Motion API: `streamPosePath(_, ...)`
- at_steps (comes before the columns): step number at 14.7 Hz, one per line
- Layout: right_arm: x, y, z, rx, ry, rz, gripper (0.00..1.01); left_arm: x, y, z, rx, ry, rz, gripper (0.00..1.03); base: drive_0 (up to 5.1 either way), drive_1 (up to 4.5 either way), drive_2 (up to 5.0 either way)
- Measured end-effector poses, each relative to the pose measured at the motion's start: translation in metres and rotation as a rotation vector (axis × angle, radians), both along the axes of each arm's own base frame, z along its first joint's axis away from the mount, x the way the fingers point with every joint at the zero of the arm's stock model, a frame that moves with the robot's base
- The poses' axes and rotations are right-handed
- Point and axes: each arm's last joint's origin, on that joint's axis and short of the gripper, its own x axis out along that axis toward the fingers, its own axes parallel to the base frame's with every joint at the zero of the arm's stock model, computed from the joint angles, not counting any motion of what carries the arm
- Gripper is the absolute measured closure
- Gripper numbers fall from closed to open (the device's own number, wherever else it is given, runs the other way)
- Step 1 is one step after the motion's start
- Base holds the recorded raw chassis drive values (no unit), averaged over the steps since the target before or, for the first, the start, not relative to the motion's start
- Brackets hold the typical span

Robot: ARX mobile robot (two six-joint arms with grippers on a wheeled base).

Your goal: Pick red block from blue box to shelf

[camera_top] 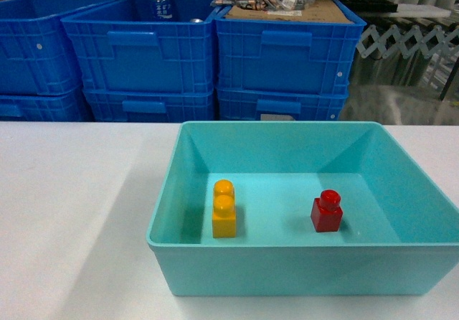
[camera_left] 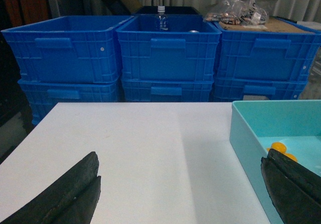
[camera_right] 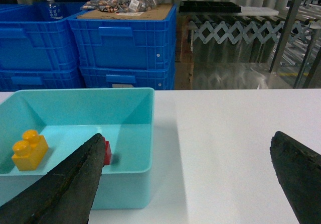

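Observation:
The red block (camera_top: 327,211) stands upright on the floor of the blue box (camera_top: 301,126), right of centre. In the right wrist view only a sliver of the red block (camera_right: 107,151) shows behind the left finger. My right gripper (camera_right: 186,138) is open and empty, well above the white table, straddling the blue box's (camera_right: 152,114) right wall. My left gripper (camera_left: 180,159) is open and empty over bare table, left of the blue box (camera_left: 247,129). Neither gripper shows in the head view. The shelf is out of view.
A yellow-orange two-stud brick (camera_top: 224,209) stands in the box's left half. Stacked dark blue crates (camera_top: 143,54) line the table's far edge, one holding a bottle (camera_top: 161,3). An expanding roller conveyor (camera_right: 241,30) and grey metal posts (camera_right: 287,28) stand beyond at the right.

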Motion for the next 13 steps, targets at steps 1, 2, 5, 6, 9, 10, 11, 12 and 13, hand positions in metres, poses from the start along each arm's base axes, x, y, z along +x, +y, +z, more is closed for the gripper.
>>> streamPosePath(1, 0.0000, 0.0000, 0.0000, 0.000, 0.000, 0.000, 0.03, 0.0000, 0.0000, 0.0000, 0.000, 0.000, 0.000, 0.05, 0.0, 0.00, 0.0)
streamPosePath(2, 0.0000, 0.0000, 0.0000, 0.000, 0.000, 0.000, 0.03, 0.0000, 0.0000, 0.0000, 0.000, 0.000, 0.000, 0.05, 0.0, 0.00, 0.0)
streamPosePath(5, 0.0000, 0.0000, 0.0000, 0.000, 0.000, 0.000, 0.03, 0.0000, 0.0000, 0.0000, 0.000, 0.000, 0.000, 0.05, 0.0, 0.00, 0.0)
streamPosePath(6, 0.0000, 0.0000, 0.0000, 0.000, 0.000, 0.000, 0.03, 0.0000, 0.0000, 0.0000, 0.000, 0.000, 0.000, 0.05, 0.0, 0.00, 0.0)
streamPosePath(9, 0.0000, 0.0000, 0.0000, 0.000, 0.000, 0.000, 0.03, 0.0000, 0.0000, 0.0000, 0.000, 0.000, 0.000, 0.05, 0.0, 0.00, 0.0)
streamPosePath(10, 0.0000, 0.0000, 0.0000, 0.000, 0.000, 0.000, 0.03, 0.0000, 0.0000, 0.0000, 0.000, 0.000, 0.000, 0.05, 0.0, 0.00, 0.0)
streamPosePath(11, 0.0000, 0.0000, 0.0000, 0.000, 0.000, 0.000, 0.03, 0.0000, 0.0000, 0.0000, 0.000, 0.000, 0.000, 0.05, 0.0, 0.00, 0.0)
streamPosePath(12, 0.0000, 0.0000, 0.0000, 0.000, 0.000, 0.000, 0.03, 0.0000, 0.0000, 0.0000, 0.000, 0.000, 0.000, 0.05, 0.0, 0.00, 0.0)
streamPosePath(13, 0.0000, 0.0000, 0.0000, 0.000, 0.000, 0.000, 0.03, 0.0000, 0.0000, 0.0000, 0.000, 0.000, 0.000, 0.05, 0.0, 0.00, 0.0)
